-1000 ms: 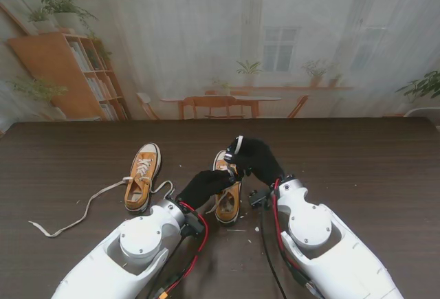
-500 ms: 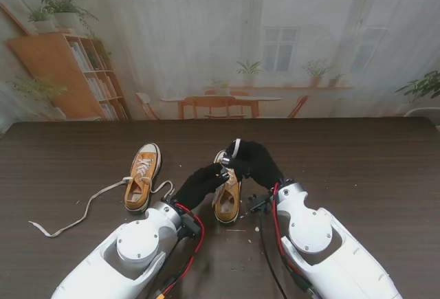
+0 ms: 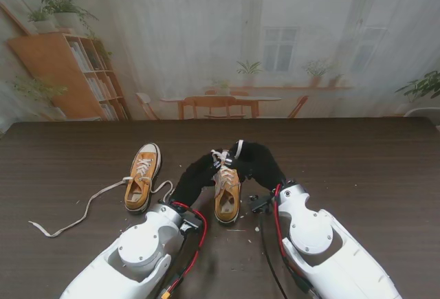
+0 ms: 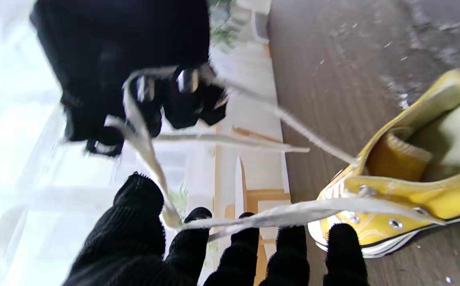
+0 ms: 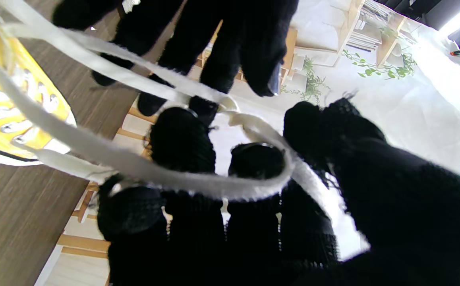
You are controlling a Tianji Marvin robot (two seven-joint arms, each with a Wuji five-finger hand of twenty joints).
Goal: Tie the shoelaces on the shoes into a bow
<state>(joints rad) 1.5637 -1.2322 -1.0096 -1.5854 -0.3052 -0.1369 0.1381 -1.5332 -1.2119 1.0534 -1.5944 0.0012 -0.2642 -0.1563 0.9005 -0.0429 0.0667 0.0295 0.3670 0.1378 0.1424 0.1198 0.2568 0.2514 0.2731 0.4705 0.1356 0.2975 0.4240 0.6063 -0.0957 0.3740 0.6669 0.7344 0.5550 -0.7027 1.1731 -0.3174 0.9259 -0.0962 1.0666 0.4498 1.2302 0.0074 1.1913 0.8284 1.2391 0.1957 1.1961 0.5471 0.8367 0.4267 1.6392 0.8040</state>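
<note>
The spare shoe (image 3: 142,177) lies untied at left. The left hand (image 3: 196,175) has lifted above the worked shoe (image 3: 227,192), open with its lace (image 4: 293,210) across the fingers; the right hand (image 3: 256,161) grips a loop, so the bow is forming

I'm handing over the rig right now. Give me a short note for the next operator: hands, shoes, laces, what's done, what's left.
Left hand: open, lifted above the right shoe with its lace across the fingers.
Right hand: shut on the same shoe's lace, a loop of which lies across its fingers.
The two hands meet over the right shoe, strands crossing between them.
Left shoe: untouched, its lace trailing loose over the table toward the left.
Done: both lace ends picked up, crossing begun. No finished bow shows.
Left: complete this bow, then tie the left shoe.
</note>
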